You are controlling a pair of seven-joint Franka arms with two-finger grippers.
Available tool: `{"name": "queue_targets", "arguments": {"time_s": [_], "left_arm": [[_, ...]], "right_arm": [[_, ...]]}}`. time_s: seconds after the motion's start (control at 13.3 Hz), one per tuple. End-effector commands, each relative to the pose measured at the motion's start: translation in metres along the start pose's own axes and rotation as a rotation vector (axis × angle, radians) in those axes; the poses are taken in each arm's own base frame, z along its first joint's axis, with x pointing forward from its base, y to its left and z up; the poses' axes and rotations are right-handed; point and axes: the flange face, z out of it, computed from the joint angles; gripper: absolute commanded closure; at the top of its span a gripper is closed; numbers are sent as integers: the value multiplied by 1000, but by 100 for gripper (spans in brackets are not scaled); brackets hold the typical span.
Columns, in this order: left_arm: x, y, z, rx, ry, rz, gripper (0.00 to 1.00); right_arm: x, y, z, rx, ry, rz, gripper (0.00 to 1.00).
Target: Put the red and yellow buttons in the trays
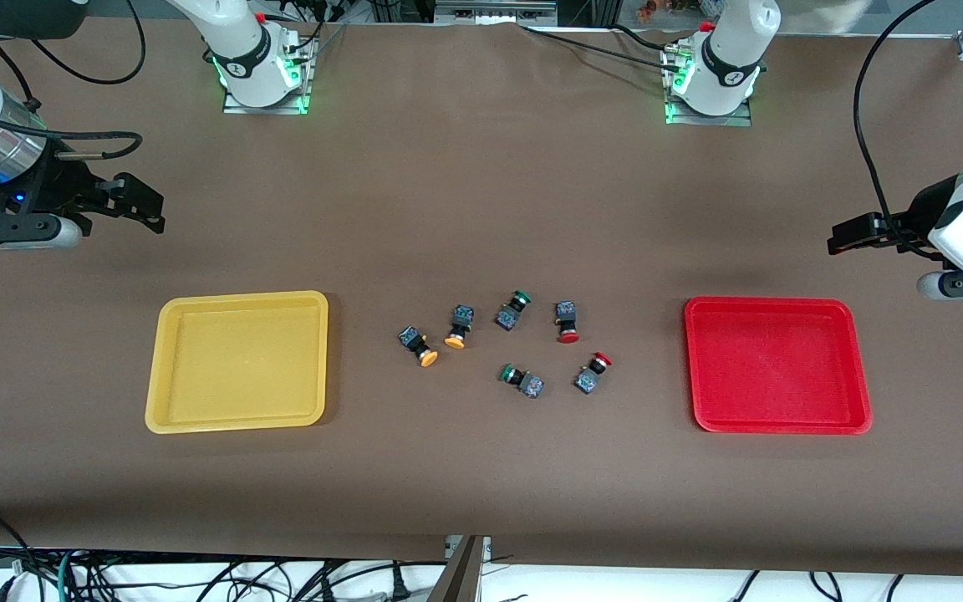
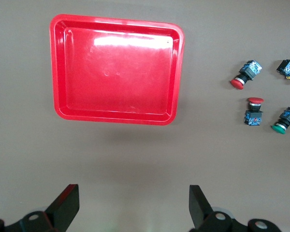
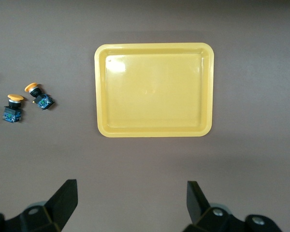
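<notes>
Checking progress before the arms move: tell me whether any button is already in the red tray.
No. The red tray holds nothing, and both red buttons lie on the table beside it.

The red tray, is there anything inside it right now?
Nothing: the red tray shows only its bare floor, fully uncovered in the front and left wrist views. Both red-capped buttons lie on the table beside it.

Two green-capped switches lie on their sides on the brown desk (image 1: pixel 481 192), mid-desk: one green switch (image 1: pixel 512 310) farther from the front camera, the other green switch (image 1: pixel 522 380) nearer. Black cables (image 1: pixel 197 581) tangle below the desk's front edge
</notes>
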Motion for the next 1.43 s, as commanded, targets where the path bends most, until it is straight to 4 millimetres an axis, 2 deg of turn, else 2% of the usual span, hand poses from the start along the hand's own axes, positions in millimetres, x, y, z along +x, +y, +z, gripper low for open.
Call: {"name": "queue_targets", "arguments": {"time_s": [0.0,0.08,0.15,0.6,0.83,0.98,1.2,1.35], "left_arm": [[4,1,-5,27,10,-7,0],[8,2,-3,27,7,-5,0],[9,1,-12,28,24,-6,0],[11,1,-11,29,15,-8,0],[13,-5,-9,26,13,-17,0],[17,3,-1,31,1,-1,0],[35,45,43,40,-67,54,0],[38,96,59,53,-48,107,0]], "right_arm": [[0,-2,-4,10,-1,-14,0],[0,-1,-4,10,1,-13,0],[0,-1,-3,10,-1,-13,0],[3,4,-1,13,2,-2,0],[3,3,-1,4,4,-6,0],[3,5,-1,4,3,-4,0],[5,11,0,-5,7,0,0],[14,19,6,-18,30,11,0]]}}
